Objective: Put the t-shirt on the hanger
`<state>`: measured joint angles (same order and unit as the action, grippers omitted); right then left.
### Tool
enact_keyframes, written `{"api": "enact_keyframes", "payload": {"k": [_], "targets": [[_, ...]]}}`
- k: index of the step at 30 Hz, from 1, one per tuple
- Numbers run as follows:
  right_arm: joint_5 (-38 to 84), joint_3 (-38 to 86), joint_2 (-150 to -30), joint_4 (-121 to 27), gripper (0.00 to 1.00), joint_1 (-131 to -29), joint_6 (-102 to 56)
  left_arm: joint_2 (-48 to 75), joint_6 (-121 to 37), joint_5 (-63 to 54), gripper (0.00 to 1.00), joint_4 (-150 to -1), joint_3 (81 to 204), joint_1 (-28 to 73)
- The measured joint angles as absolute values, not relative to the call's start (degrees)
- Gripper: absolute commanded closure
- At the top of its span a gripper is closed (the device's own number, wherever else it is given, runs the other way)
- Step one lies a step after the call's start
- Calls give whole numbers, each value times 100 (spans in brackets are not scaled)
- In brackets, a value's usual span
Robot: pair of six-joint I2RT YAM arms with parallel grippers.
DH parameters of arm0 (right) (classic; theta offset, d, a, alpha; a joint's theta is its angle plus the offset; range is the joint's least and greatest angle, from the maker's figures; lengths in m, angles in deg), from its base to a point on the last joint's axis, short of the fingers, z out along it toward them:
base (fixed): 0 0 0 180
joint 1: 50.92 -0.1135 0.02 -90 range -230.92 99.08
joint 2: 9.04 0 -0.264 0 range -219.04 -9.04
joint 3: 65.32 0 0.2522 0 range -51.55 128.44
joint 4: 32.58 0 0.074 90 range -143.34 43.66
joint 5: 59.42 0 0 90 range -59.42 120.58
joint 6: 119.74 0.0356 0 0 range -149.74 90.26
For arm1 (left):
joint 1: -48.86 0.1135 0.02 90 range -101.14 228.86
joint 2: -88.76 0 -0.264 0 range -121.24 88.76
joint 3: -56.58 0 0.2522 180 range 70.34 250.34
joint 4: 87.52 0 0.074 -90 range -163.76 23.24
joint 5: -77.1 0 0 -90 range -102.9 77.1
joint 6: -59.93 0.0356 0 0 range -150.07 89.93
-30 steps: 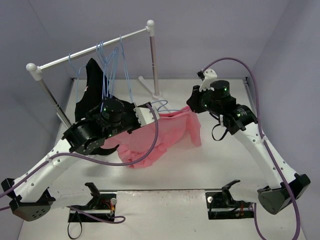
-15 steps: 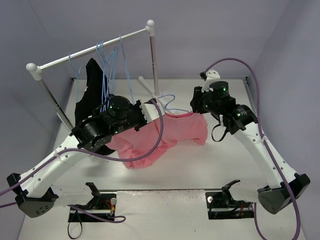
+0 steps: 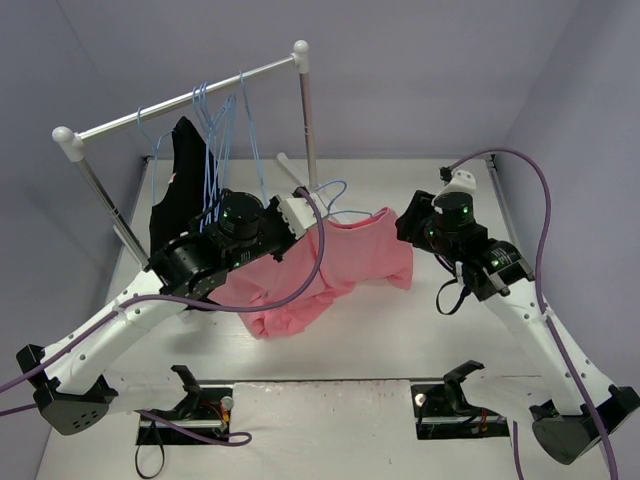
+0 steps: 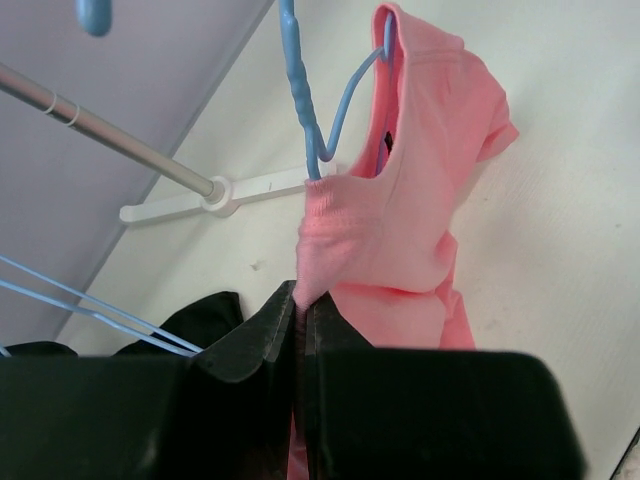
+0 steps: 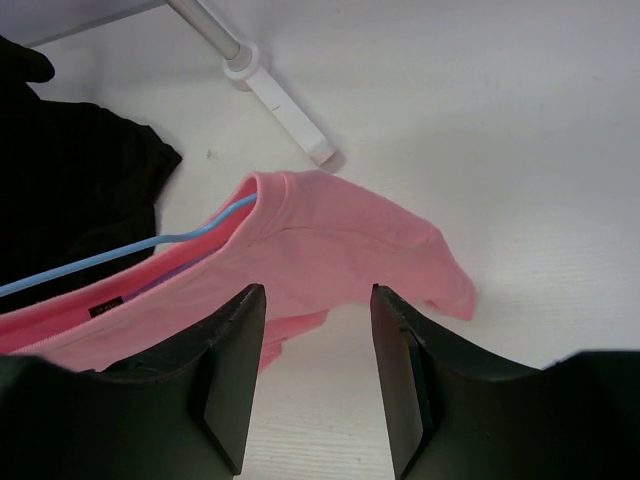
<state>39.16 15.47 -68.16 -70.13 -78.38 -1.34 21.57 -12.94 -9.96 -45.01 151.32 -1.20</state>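
Note:
The salmon-pink t-shirt (image 3: 355, 258) hangs off the table, held up at its left shoulder. My left gripper (image 3: 312, 225) is shut on that edge; in the left wrist view the cloth (image 4: 400, 210) is pinched between the fingertips (image 4: 300, 297). The light-blue wire hanger (image 3: 330, 190) is partly inside the shirt: its wire (image 4: 350, 85) enters the neck opening, and its hook sticks out above. My right gripper (image 3: 406, 230) is open and empty, just right of the shirt's right sleeve. In the right wrist view its gripper (image 5: 315, 330) stands above the shirt (image 5: 340, 240), and the hanger wire (image 5: 120, 255) shows.
A clothes rack with a white rail (image 3: 190, 97) and post (image 3: 308, 120) stands at the back left. It carries a black garment (image 3: 180, 175) and several more blue hangers (image 3: 225, 125). The rack's white foot (image 5: 285, 115) lies on the table behind the shirt.
My right arm has drawn back to the right, away from the shirt. My left gripper has carried the shirt's shoulder right and back, and the shirt now hangs more spread out.

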Motion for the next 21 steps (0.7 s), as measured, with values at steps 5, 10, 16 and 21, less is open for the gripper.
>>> {"api": "enact_keyframes", "payload": {"k": [5, 10, 16, 21], "targets": [[3923, 1386, -6942, -6890, 53, -7849, 344, 2136, -1504, -996, 100, -4581, 15114, -120], [3873, 1225, -7055, -6499, 50, -7871, 758, 2136, -1661, -996, 100, -4666, 15109, -120], [3821, 1037, -7088, -6140, 49, -7875, 1136, 2136, -1757, -996, 100, -4715, 15096, -120], [3789, 1001, -7166, -5885, 49, -7882, 1361, 2136, -1803, -992, 100, -4732, 15025, -120]]}}
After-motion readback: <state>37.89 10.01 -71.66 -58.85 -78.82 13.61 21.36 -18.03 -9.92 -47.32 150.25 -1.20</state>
